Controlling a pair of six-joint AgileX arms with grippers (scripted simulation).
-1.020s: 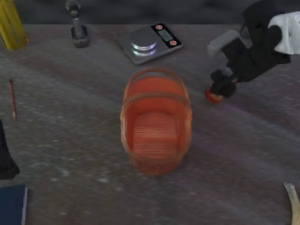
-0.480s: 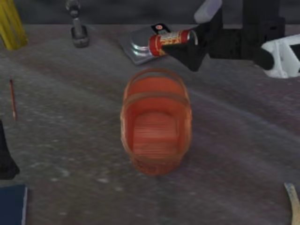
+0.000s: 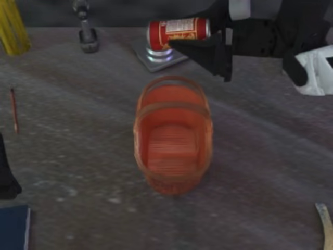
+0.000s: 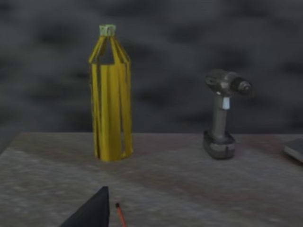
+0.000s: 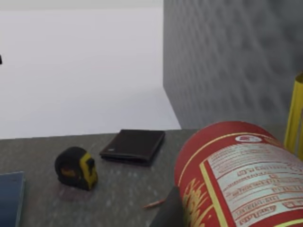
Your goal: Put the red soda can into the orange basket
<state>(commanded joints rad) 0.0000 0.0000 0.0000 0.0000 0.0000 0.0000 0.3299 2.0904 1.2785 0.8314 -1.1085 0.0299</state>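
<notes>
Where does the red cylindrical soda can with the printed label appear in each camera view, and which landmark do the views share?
Top view: the red cylindrical soda can lies sideways near the far edge, held by the right gripper, beyond the orange woven basket.
Left wrist view: not in it.
Right wrist view: it fills the near corner.
Shared landmark: the tall yellow slatted bottle, also in the left wrist view and at the right wrist view's edge.

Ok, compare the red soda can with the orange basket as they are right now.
The red soda can is held on its side off the table in the right gripper, over the scale; the orange basket sits on the table, untouched. The can is small and closed, a cylinder with a printed label; the basket is far larger, open-topped and woven, with an arched handle. The can is not yet above the basket. Both are warm reddish colours.
</notes>
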